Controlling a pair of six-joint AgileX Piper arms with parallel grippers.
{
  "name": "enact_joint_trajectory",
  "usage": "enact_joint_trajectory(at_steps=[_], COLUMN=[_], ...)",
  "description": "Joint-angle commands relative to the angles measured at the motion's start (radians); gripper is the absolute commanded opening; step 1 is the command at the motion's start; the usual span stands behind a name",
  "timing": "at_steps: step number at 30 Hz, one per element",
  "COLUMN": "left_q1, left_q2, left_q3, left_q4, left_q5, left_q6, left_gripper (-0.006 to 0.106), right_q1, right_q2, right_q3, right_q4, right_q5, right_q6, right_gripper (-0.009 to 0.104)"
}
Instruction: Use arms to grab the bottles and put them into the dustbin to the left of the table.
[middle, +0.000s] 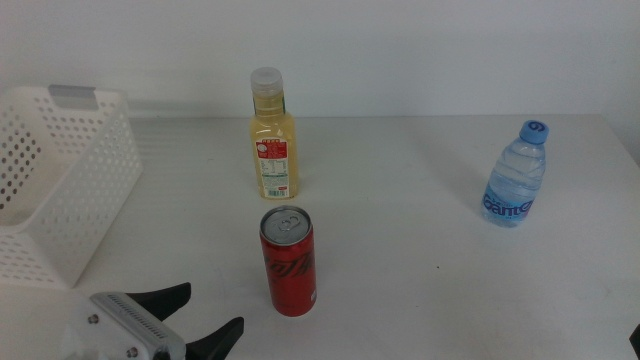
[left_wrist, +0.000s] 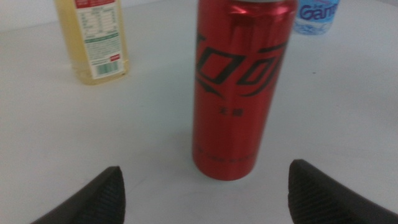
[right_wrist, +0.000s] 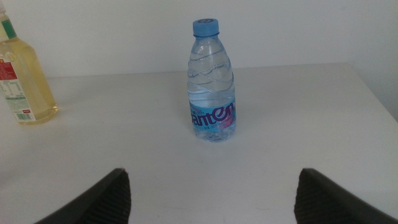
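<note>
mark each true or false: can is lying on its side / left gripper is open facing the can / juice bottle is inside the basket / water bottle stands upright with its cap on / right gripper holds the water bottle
1. The can is lying on its side. False: it stands upright on the table.
2. The left gripper is open, facing the can. True.
3. The juice bottle is inside the basket. False: it stands on the table.
4. The water bottle stands upright, capped. True.
5. The right gripper holds the water bottle. False: it is open, apart from it.

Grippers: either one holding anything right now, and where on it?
Nothing held. Left gripper is open, facing the red can without touching it. Right gripper is open, facing the water bottle, apart from it.
</note>
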Motion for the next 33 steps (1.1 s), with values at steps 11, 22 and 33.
enact_joint_trajectory(at_steps=[11, 22, 33], left_q1=[-0.004, -0.004, -0.004], left_q2=[-0.015, -0.015, 0.089], left_q3=[0.018, -0.088, -0.233], left_q4=[0.076, 0.086, 0.139], left_q5=[-0.181, -0.149, -0.075], left_q6=[-0.049, -0.042, -0.109], left_gripper=[0.082, 0.082, 0.082], right_q1=[-0.005, -0.005, -0.005], right_q2=[-0.027, -0.027, -0.027], right_q3=[-0.008, -0.008, -0.008], right_q4=[-0.010, -0.010, -0.010], right_q5=[-0.080, -0.080, -0.080], right_q6=[-0.007, -0.007, -0.007], right_gripper=[0.072, 0.072, 0.072])
